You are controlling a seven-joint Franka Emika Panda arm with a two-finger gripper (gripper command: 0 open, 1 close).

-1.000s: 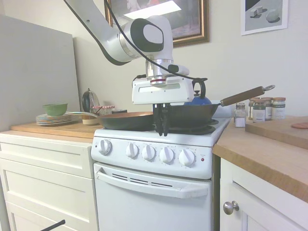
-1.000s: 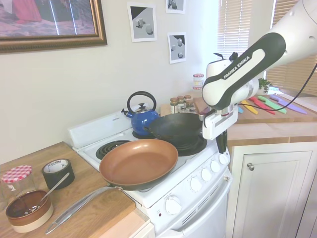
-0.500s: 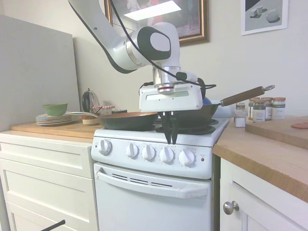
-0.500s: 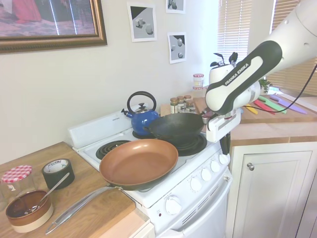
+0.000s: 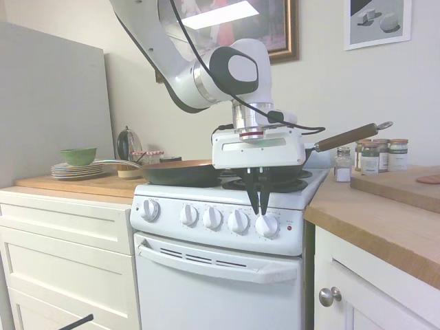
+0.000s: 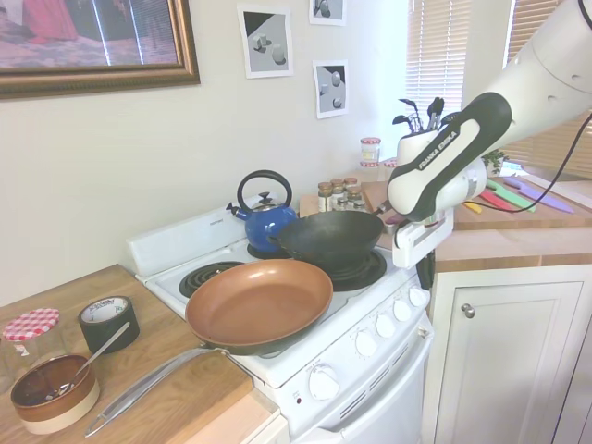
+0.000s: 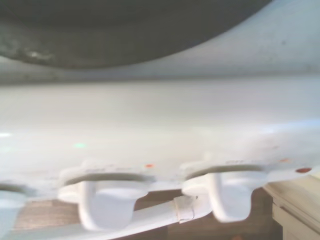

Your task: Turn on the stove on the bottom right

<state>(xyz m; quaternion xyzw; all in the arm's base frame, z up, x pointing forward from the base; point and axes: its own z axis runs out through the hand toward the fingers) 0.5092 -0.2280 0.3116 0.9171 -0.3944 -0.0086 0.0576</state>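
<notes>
Your stove stands between the white cabinets, a copper pan and dark wok on its burners. Your gripper hangs fingers-down just above the rightmost knob, its fingers nearly together, gripping nothing.

- We see the stove bearing a copper frying pan, a dark wok and a blue kettle.
- The wooden counter carries a tape roll.

Wrist view blurred; leftmost knob cut by edge. Kettle mostly hidden behind gripper.
</notes>
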